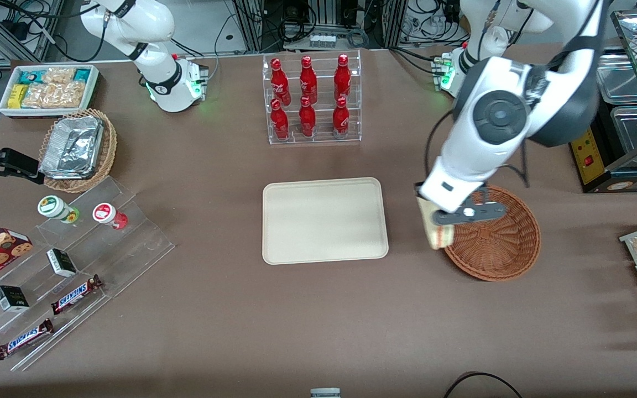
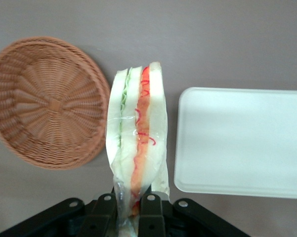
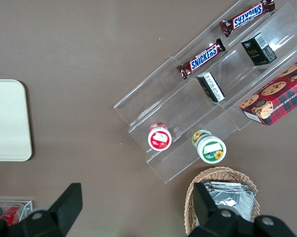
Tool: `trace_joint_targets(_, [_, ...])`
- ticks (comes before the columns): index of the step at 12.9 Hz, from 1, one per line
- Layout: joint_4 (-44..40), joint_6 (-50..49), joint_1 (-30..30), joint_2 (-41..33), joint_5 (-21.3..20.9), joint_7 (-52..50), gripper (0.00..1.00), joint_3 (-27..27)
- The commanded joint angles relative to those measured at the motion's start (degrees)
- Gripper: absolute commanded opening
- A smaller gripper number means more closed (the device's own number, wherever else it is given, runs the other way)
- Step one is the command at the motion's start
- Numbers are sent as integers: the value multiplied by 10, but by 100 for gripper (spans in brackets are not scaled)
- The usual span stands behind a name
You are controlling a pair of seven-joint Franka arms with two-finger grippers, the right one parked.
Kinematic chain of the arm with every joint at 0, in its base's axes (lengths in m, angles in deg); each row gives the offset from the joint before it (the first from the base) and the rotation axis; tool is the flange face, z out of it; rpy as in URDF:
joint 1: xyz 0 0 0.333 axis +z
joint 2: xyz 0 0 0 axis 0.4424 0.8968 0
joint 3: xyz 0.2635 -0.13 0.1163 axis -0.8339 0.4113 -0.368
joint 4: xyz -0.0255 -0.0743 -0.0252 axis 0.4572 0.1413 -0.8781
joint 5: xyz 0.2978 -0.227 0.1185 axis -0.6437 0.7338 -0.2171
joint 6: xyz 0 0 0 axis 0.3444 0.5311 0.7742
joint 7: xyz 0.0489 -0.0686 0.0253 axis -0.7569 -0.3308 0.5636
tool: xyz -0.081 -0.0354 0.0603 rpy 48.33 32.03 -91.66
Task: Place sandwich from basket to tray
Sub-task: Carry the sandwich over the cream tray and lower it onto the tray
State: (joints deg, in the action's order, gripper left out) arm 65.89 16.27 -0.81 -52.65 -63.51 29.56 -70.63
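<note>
The tray [image 1: 325,220] sits flat at the centre of the front frame, its cream surface bare and ready. Just beside it, toward the working arm's end of the table, the basket [image 1: 498,237] lies in the lower right middle, and nothing shows inside it. Between the two hangs the gripper [image 2: 129,207], fingers clamped on the wrapped tail of the sandwich [image 2: 137,133], which dangles over the bare brown table in the gap between basket rim and tray edge. So the sandwich is out and mid-carry, by my reading. The hold is on one thin end only, so the wedge could swing or slip; best to travel level and unhurried, get fully over the tray's middle, come down low, then release so it lands flat inside the rim.
</note>
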Motion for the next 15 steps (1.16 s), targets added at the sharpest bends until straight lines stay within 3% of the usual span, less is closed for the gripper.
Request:
trace_joint_targets(1, [-61,-5,-46,59,10,-5,0,2])
trace_joint_targets(5, [-122,6,-86,146,37,-8,0,7])
trace_joint_targets(15, [-124,128,-173,262,37,-108,0,11])
